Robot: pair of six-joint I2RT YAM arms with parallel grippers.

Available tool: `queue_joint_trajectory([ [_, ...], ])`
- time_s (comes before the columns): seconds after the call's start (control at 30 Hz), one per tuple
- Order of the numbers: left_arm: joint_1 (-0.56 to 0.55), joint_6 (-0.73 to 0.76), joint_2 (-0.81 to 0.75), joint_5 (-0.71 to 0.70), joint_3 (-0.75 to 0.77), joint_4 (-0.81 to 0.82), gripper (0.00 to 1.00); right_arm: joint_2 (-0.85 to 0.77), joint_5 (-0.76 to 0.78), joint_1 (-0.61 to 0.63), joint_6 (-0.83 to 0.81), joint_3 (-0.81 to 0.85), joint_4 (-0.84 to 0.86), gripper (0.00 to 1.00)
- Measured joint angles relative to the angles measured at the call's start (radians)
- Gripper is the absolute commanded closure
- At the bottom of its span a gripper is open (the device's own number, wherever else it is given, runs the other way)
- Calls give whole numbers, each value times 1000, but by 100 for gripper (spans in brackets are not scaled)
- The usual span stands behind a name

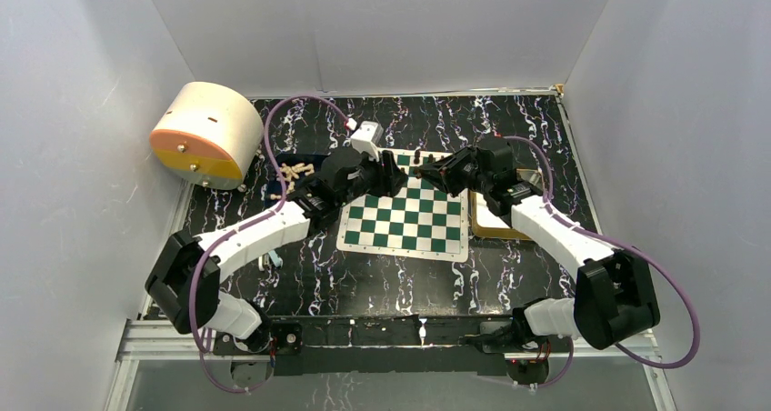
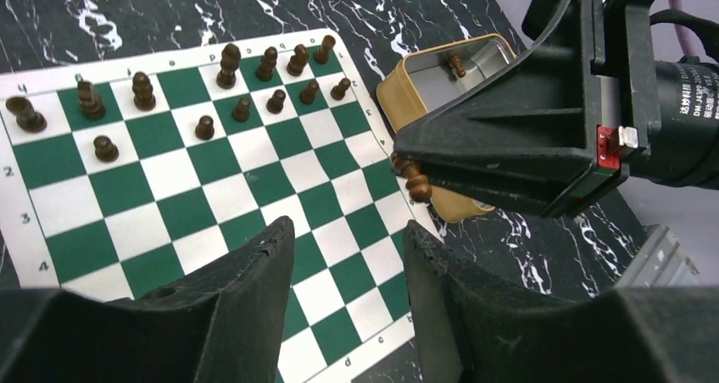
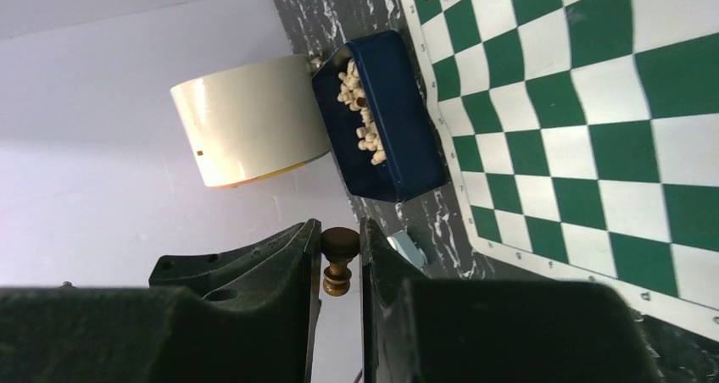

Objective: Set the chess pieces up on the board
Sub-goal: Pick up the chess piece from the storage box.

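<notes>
Looking through the left wrist camera, I saw the chess pieces as tiny dark brown turned figures with rounded heads, each filling only part of a square. I counted thirteen standing on the board. Seven stood along the edge row farthest from that camera and six in the row just in front of it. One more showed inside the gold tin tray beside the board, and one was off the table.

That lifted piece sat pinched between the fingertips of the right gripper. The jaws were narrowed onto it, and its round head sat just inside the tips. It hung over the board, by the left gripper.

The left gripper was partly open and held nothing. It hovered over bare squares, well apart from the two standing rows.

On the right wrist view, one blue tin held a heap of pale pieces.
</notes>
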Motion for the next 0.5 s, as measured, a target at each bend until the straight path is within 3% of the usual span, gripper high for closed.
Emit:
queue_joint_trajectory([
  [0.4, -70, 111, 27, -36, 6, 74, 50, 18, 13, 50, 77, 0, 43, 81],
  [0.5, -78, 122, 28, -36, 6, 86, 54, 18, 14, 52, 79, 0, 47, 81],
])
